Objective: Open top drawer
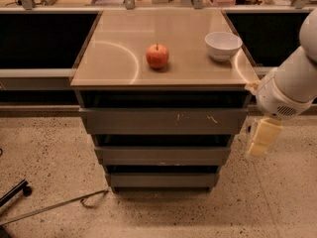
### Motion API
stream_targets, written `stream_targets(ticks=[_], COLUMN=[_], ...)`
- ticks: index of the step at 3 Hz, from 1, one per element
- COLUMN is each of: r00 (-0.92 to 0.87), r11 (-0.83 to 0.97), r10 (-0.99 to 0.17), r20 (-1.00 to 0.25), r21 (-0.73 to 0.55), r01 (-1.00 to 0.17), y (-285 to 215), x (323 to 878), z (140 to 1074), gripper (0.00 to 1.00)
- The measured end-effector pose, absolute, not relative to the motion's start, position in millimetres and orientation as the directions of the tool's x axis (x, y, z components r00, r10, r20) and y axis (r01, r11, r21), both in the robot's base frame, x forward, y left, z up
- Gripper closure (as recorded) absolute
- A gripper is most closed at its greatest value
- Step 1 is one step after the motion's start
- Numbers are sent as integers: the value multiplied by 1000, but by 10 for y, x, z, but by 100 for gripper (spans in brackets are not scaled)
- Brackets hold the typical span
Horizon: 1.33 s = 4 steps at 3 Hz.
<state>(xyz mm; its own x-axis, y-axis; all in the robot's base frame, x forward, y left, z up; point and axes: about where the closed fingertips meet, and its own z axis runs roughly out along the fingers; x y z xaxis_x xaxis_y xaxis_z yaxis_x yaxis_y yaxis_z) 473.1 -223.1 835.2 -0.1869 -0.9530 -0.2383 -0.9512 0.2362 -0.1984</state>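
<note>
The top drawer (163, 121) is the widest grey metal front under the cabinet top, with small white scratches right of centre. It sits flush with a dark gap above it. My gripper (259, 142) hangs on the white arm (292, 83) just off the drawer's right end, at the height of its lower edge, pointing down. It is not touching the drawer.
Two narrower grey drawers (162, 155) sit below the top one. On the cabinet top (114, 58) stand a red apple (157, 56) and a white bowl (223, 45). A thin rod (54, 206) lies on the speckled floor at lower left. Dark counters flank both sides.
</note>
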Motion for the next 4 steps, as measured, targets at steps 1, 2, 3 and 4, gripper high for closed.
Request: stream_targets(ticks=[1, 2, 3, 4], r00=[-195, -191, -114, -15], r11=[252, 249, 173, 79], r10=[-947, -948, -964, -973], r20=[-255, -253, -239, -232], r21=[-216, -220, -244, -269], r01=[-943, -943, -954, -960], y=[-2205, -2193, -2019, -1826], x=[4949, 4953, 5049, 5255], z=[7943, 7926, 7734, 7467], gripper=[0, 0, 0, 0])
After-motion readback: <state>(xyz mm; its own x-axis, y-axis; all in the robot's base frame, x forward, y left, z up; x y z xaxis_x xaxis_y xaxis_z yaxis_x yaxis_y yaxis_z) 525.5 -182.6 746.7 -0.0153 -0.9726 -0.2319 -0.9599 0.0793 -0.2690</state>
